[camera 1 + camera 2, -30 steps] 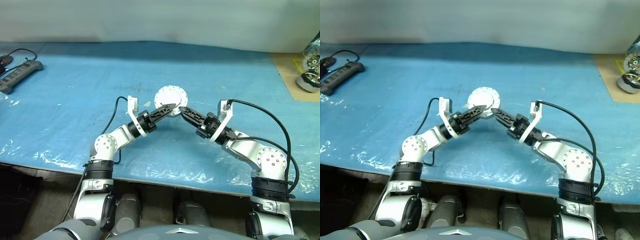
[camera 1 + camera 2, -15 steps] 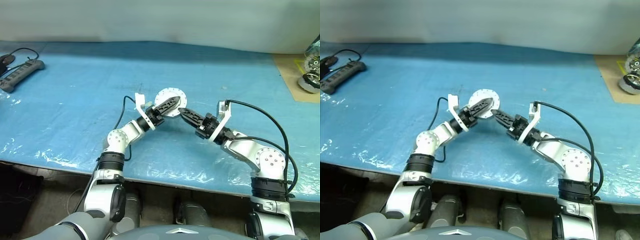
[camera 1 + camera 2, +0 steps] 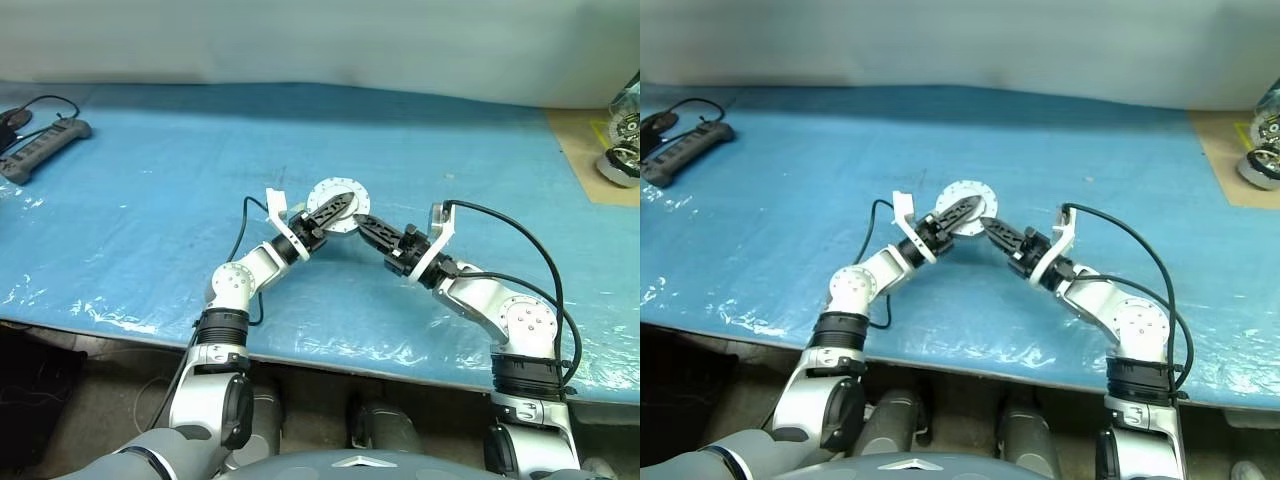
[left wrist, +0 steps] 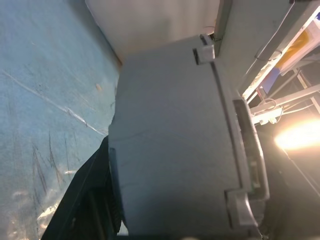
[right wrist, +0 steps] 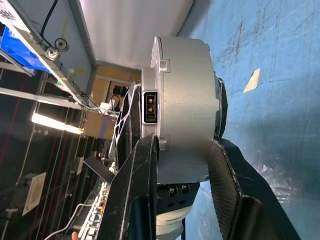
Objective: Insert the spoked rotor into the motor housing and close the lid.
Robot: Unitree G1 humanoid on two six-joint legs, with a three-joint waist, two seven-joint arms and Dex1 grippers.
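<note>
Shows one round, shallow, silver-grey metal motor housing [image 3: 334, 188] lifted clear of the blue plastic-covered table [image 3: 150, 220], over its middle and nearer the near edge than the far one.

Places the housing between the tips of two grippers that converge on it:
- Left gripper [image 3: 340, 205]: reaches in from the near-left, lies across the housing's upturned face, and clamps onto it. One black finger [image 4: 82, 200] is pressed against the grey side wall in the left wrist view.
- Right gripper [image 3: 362, 221]: reaches in from the near-right and meets the housing at its lower right rim. Closes on the housing, which sits snugly between the two black fingers [image 5: 134, 200] in the right wrist view, one at the flanged face and one at the opposite face.

Presents the housing tilted, with its broad, pale, flanged face turned up and back toward the table's near edge. The short hub axis therefore slants up from the table rather than standing upright. As a disc, offers no long axis of its own.

Carries small tabs around the flange, and one rectangular connector socket [image 5: 150, 106] set into the rim.

Counts:
- One housing.
- Two grippers.
- One dark power strip [image 3: 45, 140] with its cable, near the far-left corner.
- One shiny chrome-rimmed motor [image 3: 618, 165] on a tan board at the right edge, well apart from the housing.
</note>
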